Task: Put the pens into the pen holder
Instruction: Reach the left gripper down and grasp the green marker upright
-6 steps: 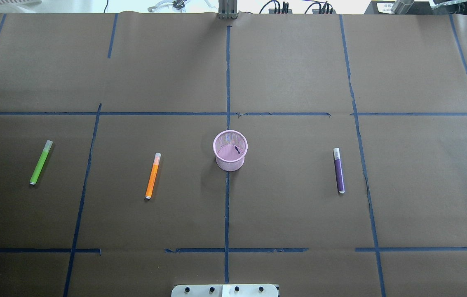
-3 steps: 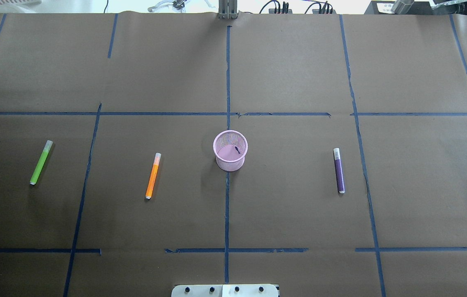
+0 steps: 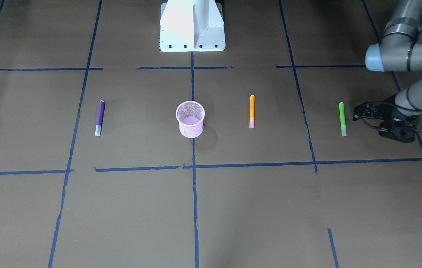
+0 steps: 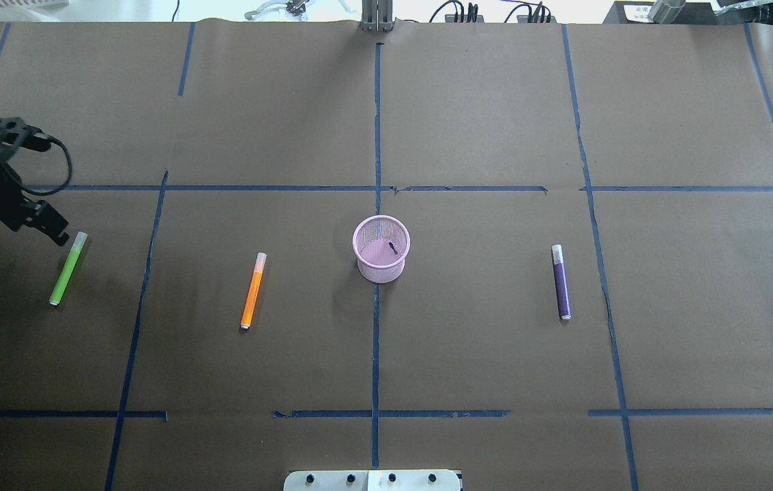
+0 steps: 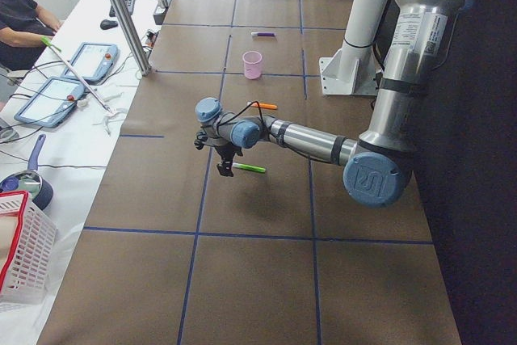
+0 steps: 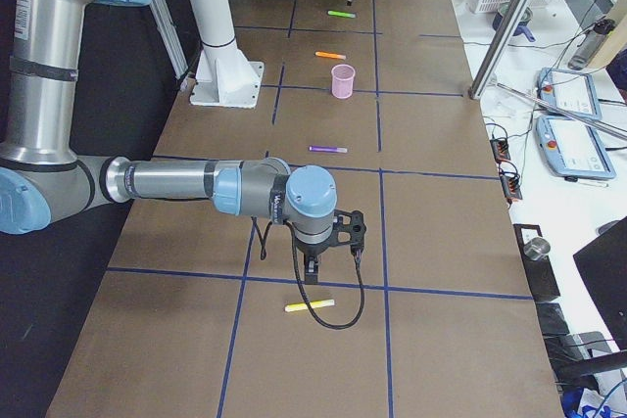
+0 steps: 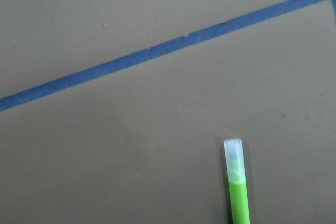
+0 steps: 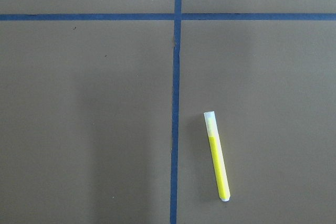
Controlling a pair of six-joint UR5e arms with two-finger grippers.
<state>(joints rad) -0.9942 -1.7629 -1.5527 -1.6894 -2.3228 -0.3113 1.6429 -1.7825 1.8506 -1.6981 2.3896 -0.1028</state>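
Observation:
The pink mesh pen holder (image 4: pixel 379 271) stands upright at the table's middle. Three pens lie flat around it: a green pen (image 4: pixel 67 269) far left, an orange pen (image 4: pixel 253 291) between them, and a purple pen (image 4: pixel 561 282) to the right. A fourth, yellow pen (image 8: pixel 217 156) lies beyond the overhead view's right edge. My left gripper (image 4: pixel 57 233) hangs just beside the green pen's pale cap end (image 7: pixel 233 153), and it is open. My right gripper (image 6: pixel 312 276) hovers close to the yellow pen (image 6: pixel 310 305); I cannot tell its state.
Brown paper with blue tape lines covers the table. The robot's white base (image 3: pixel 192 26) stands at the near edge. A metal post (image 4: pixel 376 17) rises at the far edge. Beyond it is a bench with tablets (image 5: pixel 89 58), a white basket (image 5: pixel 20 248) and a seated person (image 5: pixel 20 14).
My left arm has come in from the overhead view's left edge and moved right, so its gripper now sits beside the green pen's cap end. The pens and holder have not moved.

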